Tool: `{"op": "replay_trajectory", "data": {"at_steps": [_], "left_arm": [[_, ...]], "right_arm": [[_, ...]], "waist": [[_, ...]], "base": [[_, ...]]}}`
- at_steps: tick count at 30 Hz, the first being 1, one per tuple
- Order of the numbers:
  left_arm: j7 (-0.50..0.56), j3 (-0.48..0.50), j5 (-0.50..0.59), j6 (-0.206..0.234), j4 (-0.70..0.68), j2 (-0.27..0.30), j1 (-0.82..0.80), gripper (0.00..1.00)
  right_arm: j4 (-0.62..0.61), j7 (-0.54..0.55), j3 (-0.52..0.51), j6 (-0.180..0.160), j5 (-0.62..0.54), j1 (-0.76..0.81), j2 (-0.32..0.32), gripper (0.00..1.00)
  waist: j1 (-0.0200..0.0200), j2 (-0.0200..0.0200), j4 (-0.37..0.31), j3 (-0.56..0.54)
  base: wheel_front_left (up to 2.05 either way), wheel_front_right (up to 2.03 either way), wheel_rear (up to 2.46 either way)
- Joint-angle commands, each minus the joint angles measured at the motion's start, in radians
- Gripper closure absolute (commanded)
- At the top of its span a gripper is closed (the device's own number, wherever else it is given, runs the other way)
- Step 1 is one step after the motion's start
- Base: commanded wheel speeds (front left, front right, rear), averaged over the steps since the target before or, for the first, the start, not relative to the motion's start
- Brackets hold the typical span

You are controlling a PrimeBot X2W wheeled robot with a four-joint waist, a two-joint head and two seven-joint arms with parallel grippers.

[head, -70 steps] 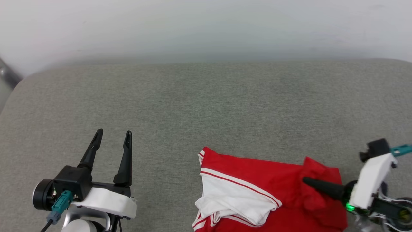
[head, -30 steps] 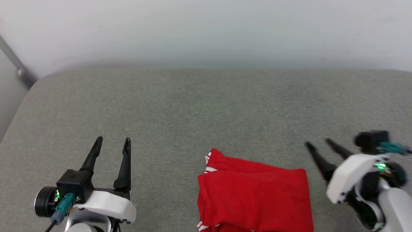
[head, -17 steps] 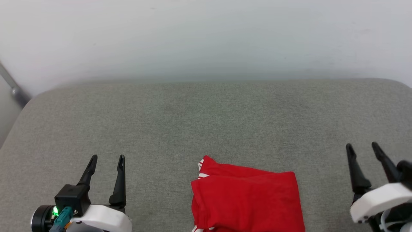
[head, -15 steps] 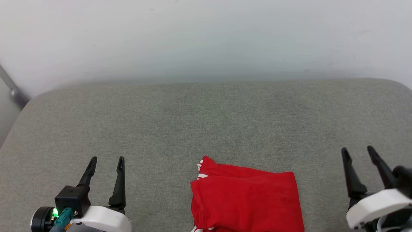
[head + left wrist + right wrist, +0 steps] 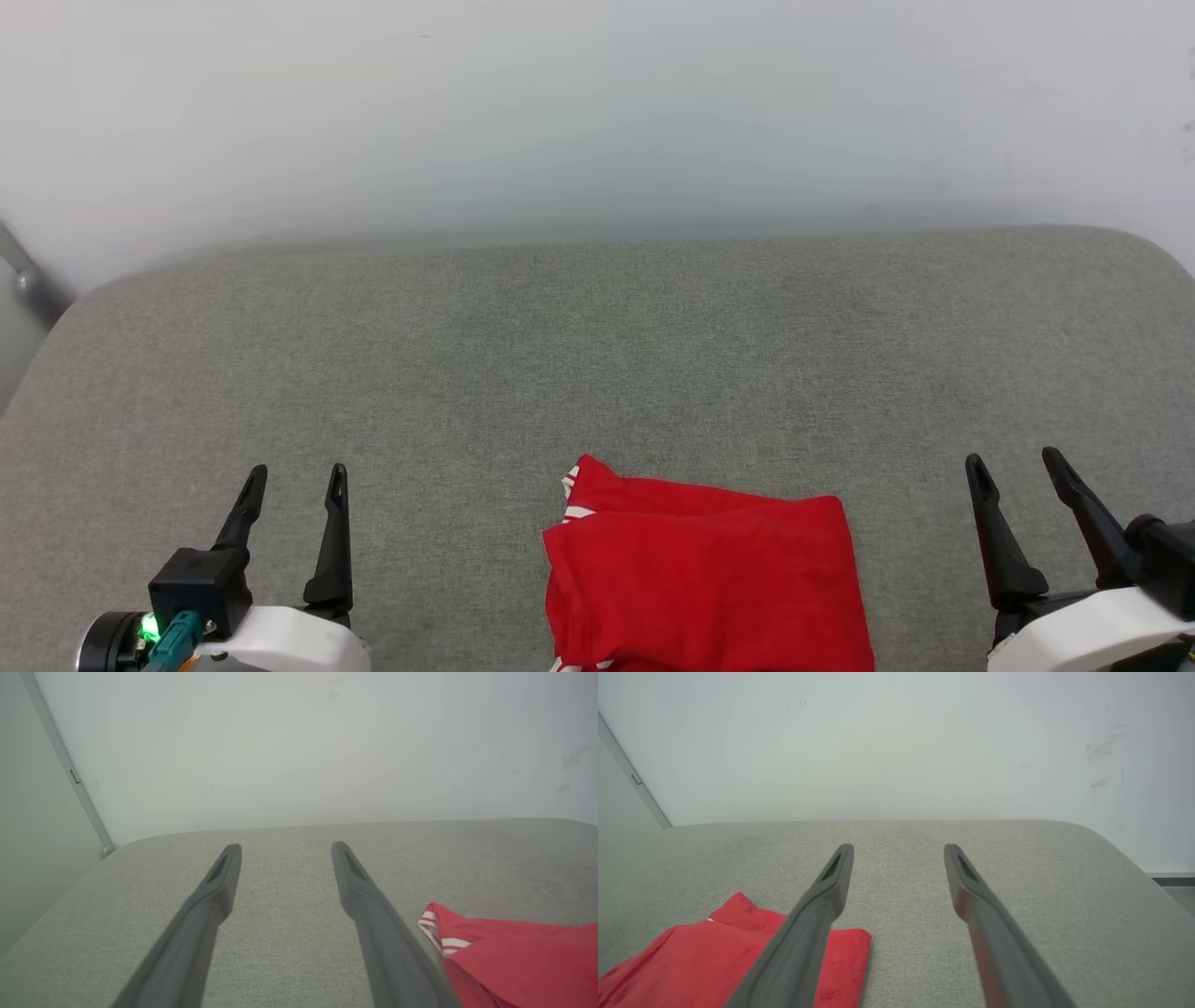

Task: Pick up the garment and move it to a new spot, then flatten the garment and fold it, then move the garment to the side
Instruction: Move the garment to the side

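Both grippers, left gripper [image 5: 291,474] and right gripper [image 5: 1014,458], hold their fingers apart and empty; the folded garment [image 5: 705,583] lies between them, touching neither.

Red garment [image 5: 700,579] cut off by head view's lower edge — near side unseen, right gripper [image 5: 1012,457] body cropped
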Motion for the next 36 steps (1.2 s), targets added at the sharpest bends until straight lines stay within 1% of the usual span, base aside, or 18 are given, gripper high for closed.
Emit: {"op": "replay_trajectory", "data": {"at_steps": [1,7,9,12,13,18,22,24,28,29,32,36], "left_arm": [[-0.006,0.005,-0.003,0.004,0.0,-0.002,0.011,0.0],[-0.008,0.008,-0.005,0.004,0.002,-0.007,0.01,0.0],[-0.008,0.008,-0.005,0.002,0.003,-0.008,0.009,0.0],[-0.009,0.014,-0.008,0.005,0.002,-0.01,0.01,0.0],[-0.009,0.017,-0.012,0.004,0.003,-0.015,0.012,0.0],[-0.012,0.031,-0.01,0.003,0.002,-0.032,0.005,0.0],[-0.014,0.043,0.0,-0.002,0.002,-0.054,0.002,0.0],[-0.014,0.048,0.007,-0.006,0.001,-0.067,-0.001,0.0],[-0.015,0.054,0.029,-0.024,0.0,-0.091,-0.022,0.0],[-0.015,0.06,0.043,-0.039,0.003,-0.109,-0.031,0.0],[-0.015,0.065,0.058,-0.053,0.007,-0.123,-0.046,0.0],[-0.015,0.073,0.073,-0.072,0.016,-0.139,-0.054,0.0]], "right_arm": [[-0.013,0.005,-0.002,0.0,-0.007,0.008,0.007,0.0],[-0.011,0.043,-0.021,0.0,0.017,0.013,0.017,0.0],[-0.007,0.08,-0.055,-0.001,0.041,0.015,0.022,0.0],[0.013,0.168,-0.12,-0.001,0.091,0.012,0.024,0.0],[0.038,0.246,-0.176,-0.001,0.138,0.01,0.01,0.0],[0.126,0.431,-0.33,0.0,0.269,-0.037,-0.024,0.0],[0.202,0.627,-0.394,0.0,0.373,-0.06,-0.041,0.0],[0.232,0.73,-0.414,0.0,0.442,-0.075,-0.018,0.0],[0.298,0.934,-0.459,0.0,0.529,-0.105,0.029,0.0],[0.366,1.016,-0.484,0.0,0.594,-0.154,0.054,0.0],[0.456,1.051,-0.477,0.0,0.659,-0.205,0.063,0.0],[0.598,1.029,-0.416,0.0,0.782,-0.273,0.063,0.0]], "waist": [[0.0001,-0.0001,-0.002,0.002],[0.0001,-0.0001,-0.004,0.004],[0.0001,-0.0001,-0.003,0.005],[0.0001,-0.0001,-0.003,0.008],[0.0001,-0.0001,0.002,0.01],[0.0001,-0.0001,0.025,0.019],[0.0001,-0.0001,0.054,0.029],[0.0001,-0.0001,0.07,0.037],[0.0001,-0.0001,0.1,0.056],[0.0001,-0.0001,0.116,0.071],[0.0001,-0.0001,0.13,0.086],[0.0001,-0.0001,0.145,0.105]], "base": [[0.0,0.0,0.0],[0.0,0.0,0.0],[0.0,0.0,0.0],[0.0,0.0,0.0],[0.0,0.0,0.0],[0.0,0.0,0.0],[0.0,0.0,0.0],[0.0,0.0,0.0],[0.0,0.0,0.0],[0.0,0.0,0.0],[0.0,0.0,0.0],[0.0,0.0,0.0]]}}
